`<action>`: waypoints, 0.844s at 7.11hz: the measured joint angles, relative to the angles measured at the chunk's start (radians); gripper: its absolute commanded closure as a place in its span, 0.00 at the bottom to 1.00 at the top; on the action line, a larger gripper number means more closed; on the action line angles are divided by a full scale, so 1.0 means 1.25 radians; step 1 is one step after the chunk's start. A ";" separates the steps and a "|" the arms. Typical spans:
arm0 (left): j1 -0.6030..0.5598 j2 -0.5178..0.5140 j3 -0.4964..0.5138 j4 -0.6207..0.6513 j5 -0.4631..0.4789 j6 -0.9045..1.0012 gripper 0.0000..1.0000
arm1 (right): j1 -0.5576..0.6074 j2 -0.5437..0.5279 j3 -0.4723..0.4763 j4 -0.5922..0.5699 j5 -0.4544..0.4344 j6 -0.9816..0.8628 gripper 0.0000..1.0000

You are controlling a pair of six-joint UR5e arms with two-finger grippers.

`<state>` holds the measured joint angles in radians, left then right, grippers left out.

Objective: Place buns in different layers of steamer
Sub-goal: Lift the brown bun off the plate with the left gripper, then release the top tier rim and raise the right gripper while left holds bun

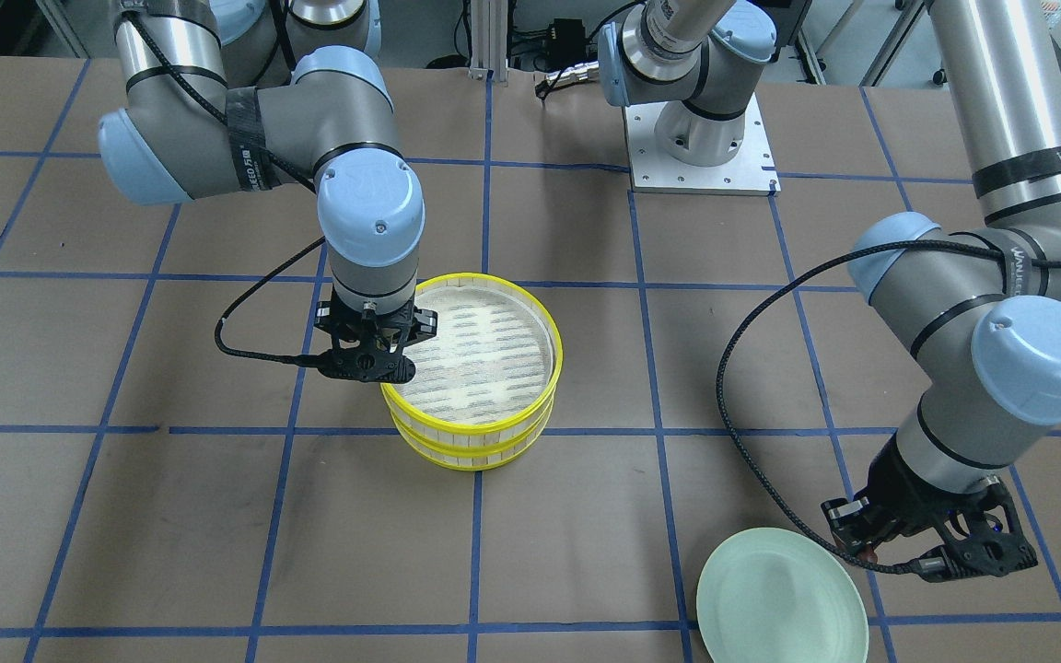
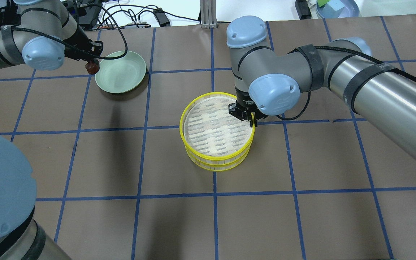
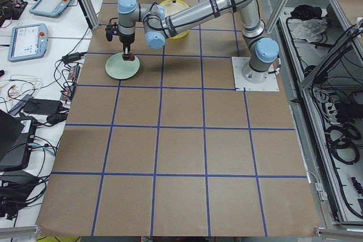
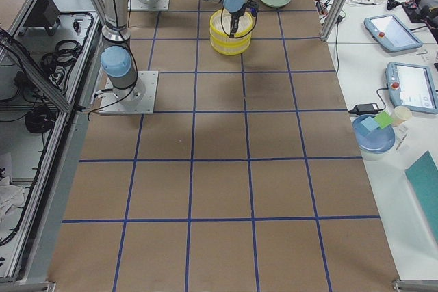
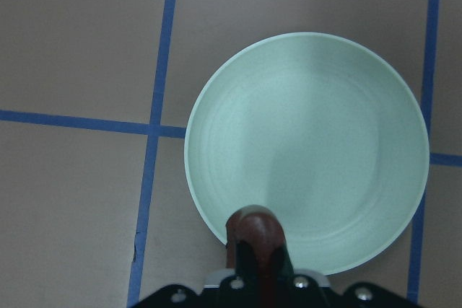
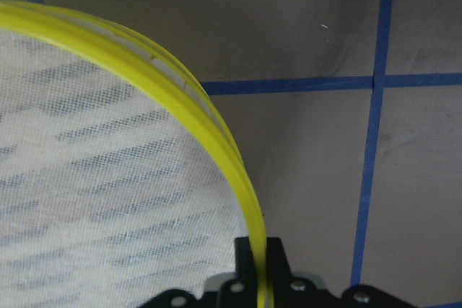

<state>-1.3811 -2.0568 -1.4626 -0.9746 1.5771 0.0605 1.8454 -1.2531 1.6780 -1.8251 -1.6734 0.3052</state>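
Note:
Two yellow-rimmed steamer trays stand stacked at mid-table, the top tray [image 1: 480,350] [image 2: 213,130] slightly offset on the lower tray [image 1: 471,456] [image 2: 219,165]. The top tray's floor is bare. My right gripper [image 1: 395,371] [image 2: 253,122] [image 6: 258,268] is shut on the top tray's rim [image 6: 216,131]. My left gripper [image 1: 873,551] [image 2: 91,64] is shut on the dark reddish-brown bun [image 2: 92,68] [image 5: 254,230] [image 3: 129,58], held just over the left edge of the pale green plate [image 1: 779,599] [image 2: 121,72] [image 5: 310,142]. The cream bun is out of view.
The green plate is bare. Brown paper with blue tape grid lines covers the table. The left arm's base plate [image 1: 701,166] is bolted at the robot's side. Tablets and a blue dish [image 4: 373,135] lie on side benches off the table.

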 measured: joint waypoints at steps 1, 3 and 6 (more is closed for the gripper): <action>-0.010 0.003 0.000 0.000 0.000 -0.031 1.00 | 0.000 0.000 0.006 0.000 -0.001 0.000 1.00; -0.033 0.020 -0.001 -0.013 0.004 -0.071 1.00 | 0.000 0.000 0.019 -0.002 -0.001 0.001 0.06; -0.069 0.063 -0.001 -0.056 0.003 -0.157 1.00 | -0.002 -0.015 0.008 0.000 0.000 -0.002 0.00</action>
<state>-1.4679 -1.9785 -1.4635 -1.0449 1.5813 -0.1354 1.8427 -1.2718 1.6883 -1.8246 -1.6729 0.3028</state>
